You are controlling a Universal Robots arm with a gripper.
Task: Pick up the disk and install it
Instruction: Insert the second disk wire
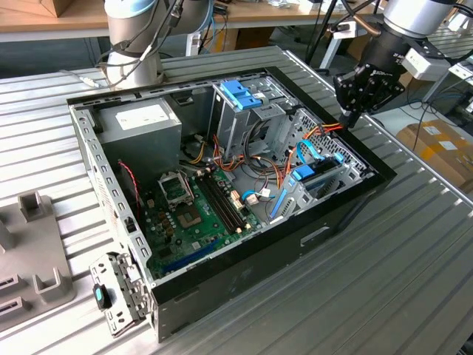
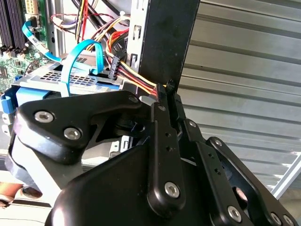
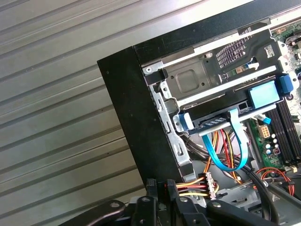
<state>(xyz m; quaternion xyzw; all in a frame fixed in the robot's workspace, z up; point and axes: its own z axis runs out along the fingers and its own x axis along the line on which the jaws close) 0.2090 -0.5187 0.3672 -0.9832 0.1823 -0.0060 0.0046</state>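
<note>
Computer case [image 1: 244, 285], open, lying on the ribbed metal table [image 1: 414, 251], motherboard [image 1: 188, 214] exposed. Drive cage [image 1: 329, 174] at the exterior view's right corner of the case: the disk [image 3: 221, 121], blue-railed, sits in its bay with a blue data cable [image 3: 235, 146] looped beside it, so seating looks largely done. Gripper [image 1: 353, 111] hangs just above the case wall beside the cage, fingers drawn close, pinching what appears to be the power connector [image 3: 209, 183] with red, yellow and black wires; cabling appears outstanding.

We are holding our arm [image 1: 414, 22] angled down from the exterior view's upper right, gripper [image 1: 353, 117] pointing downward; its jaws are apparently sitting nearly closed together.
</note>
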